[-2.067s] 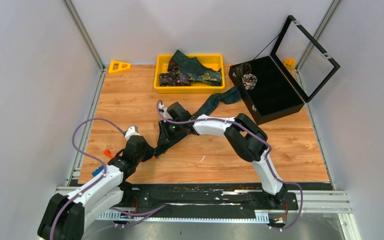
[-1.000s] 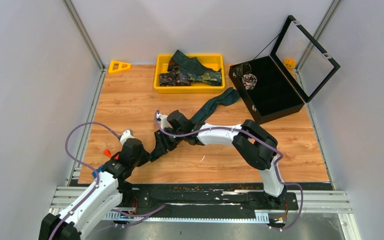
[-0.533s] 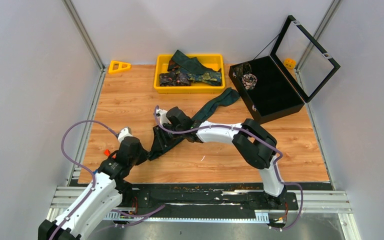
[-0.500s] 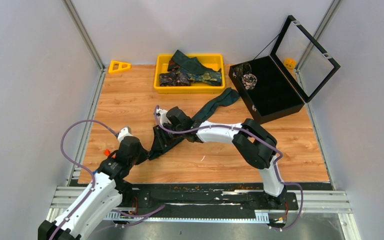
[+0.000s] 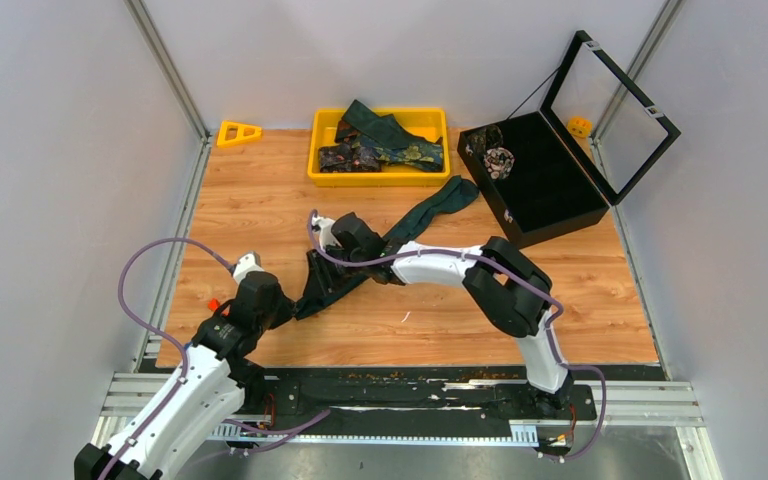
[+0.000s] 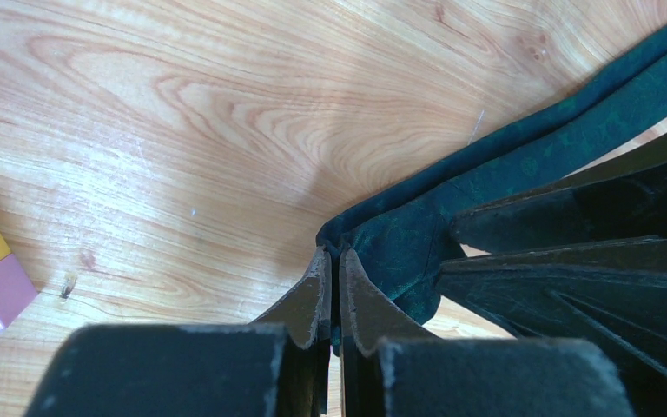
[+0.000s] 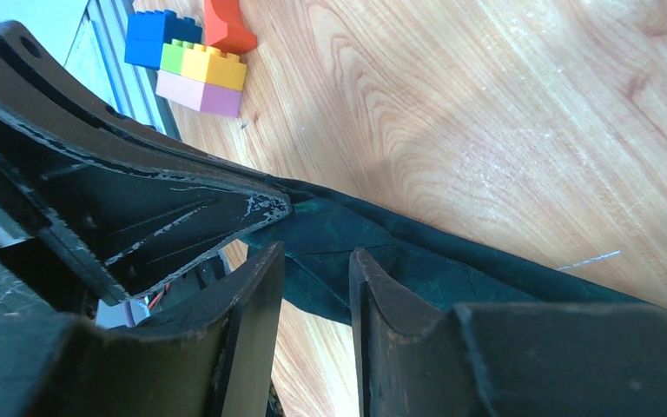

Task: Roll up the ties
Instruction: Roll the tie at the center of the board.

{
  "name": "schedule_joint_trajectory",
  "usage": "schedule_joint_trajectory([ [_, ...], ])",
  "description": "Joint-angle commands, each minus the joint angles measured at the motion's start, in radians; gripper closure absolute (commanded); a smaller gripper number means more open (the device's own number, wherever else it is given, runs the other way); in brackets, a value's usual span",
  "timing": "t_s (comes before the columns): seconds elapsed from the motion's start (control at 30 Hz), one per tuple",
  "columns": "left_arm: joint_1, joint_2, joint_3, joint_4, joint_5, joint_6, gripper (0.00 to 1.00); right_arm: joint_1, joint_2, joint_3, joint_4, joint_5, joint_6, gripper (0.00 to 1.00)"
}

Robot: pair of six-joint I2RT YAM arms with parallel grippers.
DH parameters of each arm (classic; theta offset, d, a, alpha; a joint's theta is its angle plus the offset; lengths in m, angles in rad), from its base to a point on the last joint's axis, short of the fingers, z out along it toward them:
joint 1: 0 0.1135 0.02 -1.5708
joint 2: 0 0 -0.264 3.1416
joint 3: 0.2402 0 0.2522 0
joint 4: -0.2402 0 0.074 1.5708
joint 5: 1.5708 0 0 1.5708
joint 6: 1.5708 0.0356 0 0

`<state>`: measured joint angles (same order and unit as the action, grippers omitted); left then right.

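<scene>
Left hand (image 6: pixel 334 265) was clamped shut on the tip of the teal-green tie (image 6: pixel 521 156), with fabric pinched between its fingers. It sat low on the table (image 5: pixel 260 200), toward the near-left corner.

Right hand (image 7: pixel 317 261) was just beside it. Its fingers stood apart with a clear gap, and the cloth showed in that gap. No firm pinch was visible, so I read it as open over the tie.

From the hands the tie ran diagonally toward the far-right corner, and its other end lay touching the black case (image 5: pixel 560 200). The cloth looked doubled over near the hands, but no coil had formed yet. My read is that rolling of this one had barely started.

Toy bricks (image 7: pixel 193 68) sat at the left edge.

A yellow tray (image 5: pixel 380 179) at the far edge held a heap of more ties (image 5: pixel 380 140), teal and patterned, all loose.

Inside the open case were two small patterned bundles (image 5: pixel 499 160), probably two finished rolls, though they were too small to be sure. Most of the job was left.
</scene>
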<state>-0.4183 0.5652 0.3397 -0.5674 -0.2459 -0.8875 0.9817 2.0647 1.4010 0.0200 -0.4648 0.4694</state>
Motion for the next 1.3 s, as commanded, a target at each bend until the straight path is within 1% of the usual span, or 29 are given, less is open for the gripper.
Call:
schedule_joint_trajectory([
  [0.0, 0.001, 0.001, 0.047, -0.006, -0.02, 0.016, 1.0, 0.023, 0.031, 0.016, 0.04, -0.016, 0.001, 0.66],
  [0.1, 0.001, 0.005, 0.052, -0.006, -0.02, 0.017, 1.0, 0.026, 0.009, -0.008, 0.029, 0.015, -0.017, 0.61],
  [0.2, 0.001, 0.007, 0.053, -0.008, -0.022, 0.021, 1.0, 0.026, -0.026, -0.034, -0.002, 0.077, -0.053, 0.56],
  [0.4, 0.001, 0.004, 0.039, -0.001, -0.024, 0.019, 1.0, 0.027, -0.067, -0.084, -0.016, 0.108, -0.074, 0.55],
  [0.6, 0.001, 0.0, 0.036, 0.005, -0.019, 0.017, 1.0, 0.032, -0.058, -0.096, -0.016, 0.122, -0.083, 0.56],
  [0.67, 0.001, 0.0, 0.035, 0.008, -0.016, 0.017, 1.0, 0.034, -0.045, -0.079, -0.016, 0.123, -0.084, 0.58],
  [0.73, 0.001, 0.0, 0.035, 0.009, -0.015, 0.017, 1.0, 0.033, -0.029, -0.057, -0.016, 0.124, -0.088, 0.63],
  [0.87, 0.001, -0.005, 0.032, 0.006, -0.013, 0.016, 1.0, 0.034, 0.006, -0.005, -0.066, 0.135, -0.106, 0.77],
  [0.93, 0.001, -0.014, 0.029, 0.002, -0.014, 0.014, 0.99, 0.034, 0.014, 0.015, -0.076, 0.146, -0.12, 0.85],
  [0.97, 0.001, -0.023, 0.024, 0.002, -0.015, 0.01, 0.91, 0.033, 0.015, 0.024, -0.08, 0.154, -0.126, 0.88],
  [1.0, 0.001, -0.028, 0.019, 0.001, -0.017, 0.005, 0.86, 0.034, 0.016, 0.028, -0.084, 0.161, -0.133, 0.9],
  [1.1, 0.001, -0.049, 0.0, -0.003, -0.024, -0.012, 0.61, 0.037, 0.015, 0.039, -0.082, 0.181, -0.164, 0.95],
  [1.2, 0.001, -0.058, -0.022, -0.009, -0.023, -0.041, 0.47, 0.05, 0.02, 0.033, -0.077, 0.221, -0.216, 0.97],
  [1.27, 0.001, -0.064, -0.04, -0.012, -0.024, -0.063, 0.44, 0.067, 0.026, 0.022, -0.066, 0.266, -0.253, 0.98],
])
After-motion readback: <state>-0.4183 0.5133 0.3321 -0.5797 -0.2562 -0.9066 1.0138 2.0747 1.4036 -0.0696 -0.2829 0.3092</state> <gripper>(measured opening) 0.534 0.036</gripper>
